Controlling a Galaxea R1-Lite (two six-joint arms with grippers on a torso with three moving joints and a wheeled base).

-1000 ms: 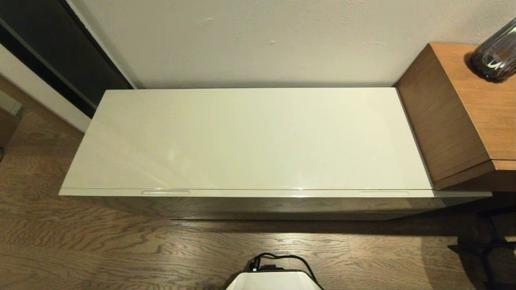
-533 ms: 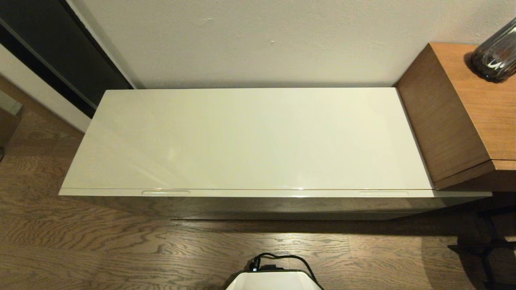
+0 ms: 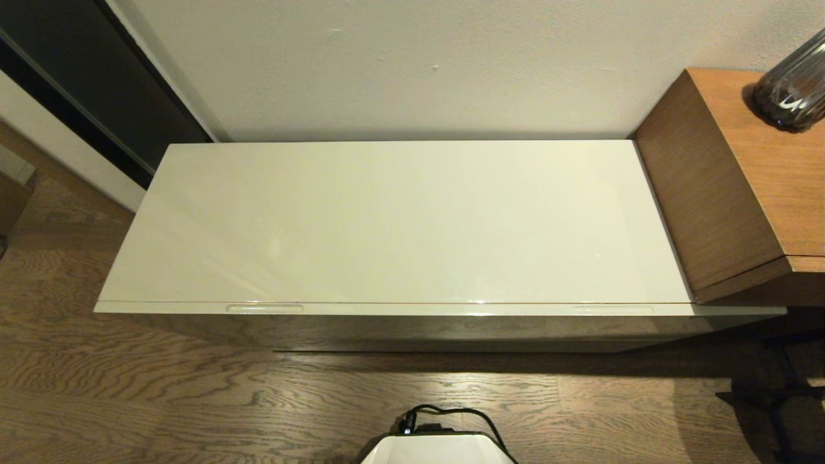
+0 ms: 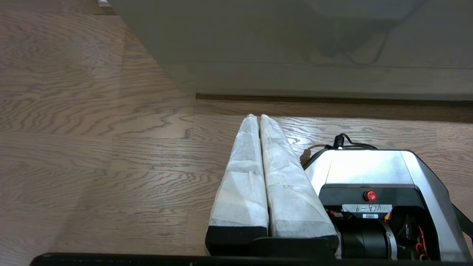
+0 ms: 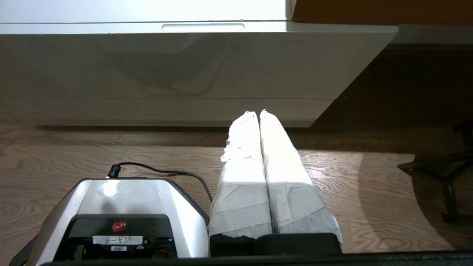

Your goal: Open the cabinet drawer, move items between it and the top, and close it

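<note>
The cabinet drawer (image 3: 412,310) is closed under the glossy cream-white top (image 3: 399,219), its two finger slots showing along the front edge. One slot appears in the right wrist view, where the drawer front (image 5: 177,62) fills the background. No packets are in view. My left gripper (image 4: 257,117) is held high over the wood floor beside the robot base, shut with nothing between its white-wrapped fingers. My right gripper (image 5: 258,113) is held high on the other side of the base, also shut and empty. Neither gripper shows in the head view.
A taller brown wood-grain surface (image 3: 760,174) stands against the cabinet's right end, with a dark glass vase (image 3: 791,90) on it. The robot base (image 3: 438,448) with a black cable sits on the floor in front. A dark stand (image 5: 443,173) is at the right.
</note>
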